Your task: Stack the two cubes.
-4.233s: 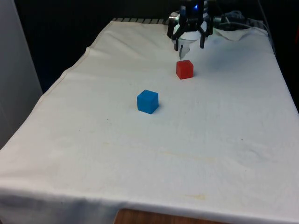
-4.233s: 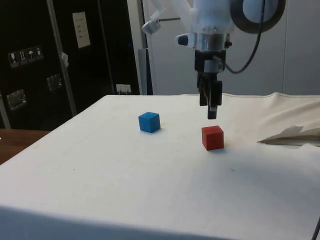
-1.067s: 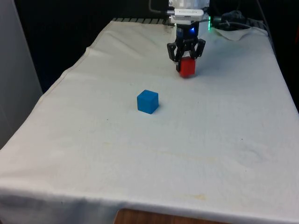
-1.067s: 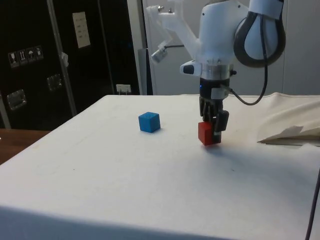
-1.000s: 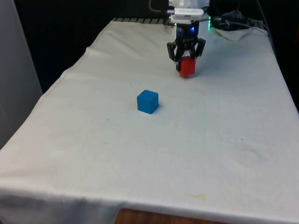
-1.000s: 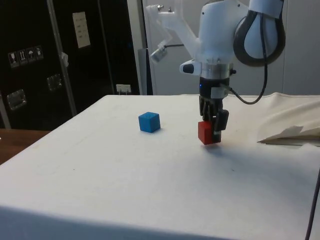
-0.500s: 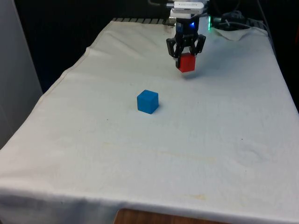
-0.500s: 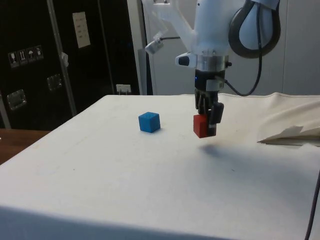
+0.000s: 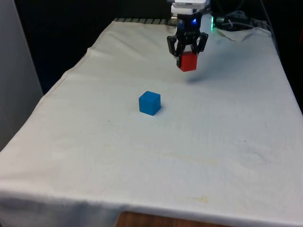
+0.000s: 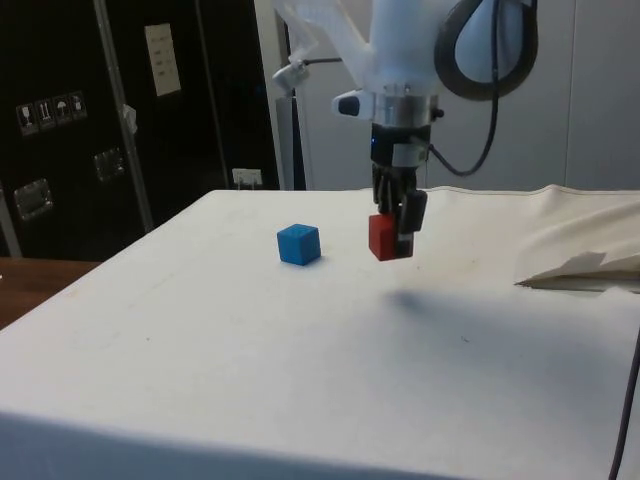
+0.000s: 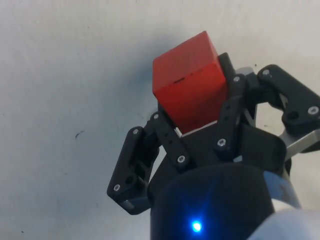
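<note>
The gripper (image 9: 188, 56) is clamping the red cube (image 9: 188, 61) between its closed fingers, holding it clear above the white cloth (image 9: 213, 142); the blue cube (image 9: 149, 103) is sitting on the cloth at the red cube's seven o'clock in the front view, well apart

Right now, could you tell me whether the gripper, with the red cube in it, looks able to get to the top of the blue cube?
Probably yes. The gripper holds the red cube clear of the cloth, and nothing stands between it and the blue cube, whose top is bare.
</note>
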Action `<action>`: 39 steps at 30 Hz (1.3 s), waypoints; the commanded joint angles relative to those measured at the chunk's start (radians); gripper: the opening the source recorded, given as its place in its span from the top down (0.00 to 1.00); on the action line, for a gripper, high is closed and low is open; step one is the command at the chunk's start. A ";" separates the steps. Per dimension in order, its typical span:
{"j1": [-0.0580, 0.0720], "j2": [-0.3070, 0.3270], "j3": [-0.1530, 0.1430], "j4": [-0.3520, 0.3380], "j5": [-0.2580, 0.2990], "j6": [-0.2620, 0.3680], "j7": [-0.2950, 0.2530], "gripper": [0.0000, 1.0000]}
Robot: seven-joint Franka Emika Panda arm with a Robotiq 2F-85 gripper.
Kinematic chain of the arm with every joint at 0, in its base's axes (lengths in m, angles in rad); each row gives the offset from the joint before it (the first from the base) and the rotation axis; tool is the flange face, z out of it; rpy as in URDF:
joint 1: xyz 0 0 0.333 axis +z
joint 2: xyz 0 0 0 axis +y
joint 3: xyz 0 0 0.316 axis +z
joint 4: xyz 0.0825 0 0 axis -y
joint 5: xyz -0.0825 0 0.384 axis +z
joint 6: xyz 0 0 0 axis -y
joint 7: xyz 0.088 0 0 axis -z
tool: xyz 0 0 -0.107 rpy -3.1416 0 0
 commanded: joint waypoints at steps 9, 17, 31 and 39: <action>0.002 -0.014 0.000 0.045 0.013 -0.055 -0.007 1.00; 0.001 -0.019 -0.002 0.085 0.013 -0.090 -0.008 1.00; 0.001 -0.017 -0.004 0.159 0.015 -0.146 -0.009 1.00; 0.001 -0.013 -0.004 0.199 0.018 -0.171 -0.011 1.00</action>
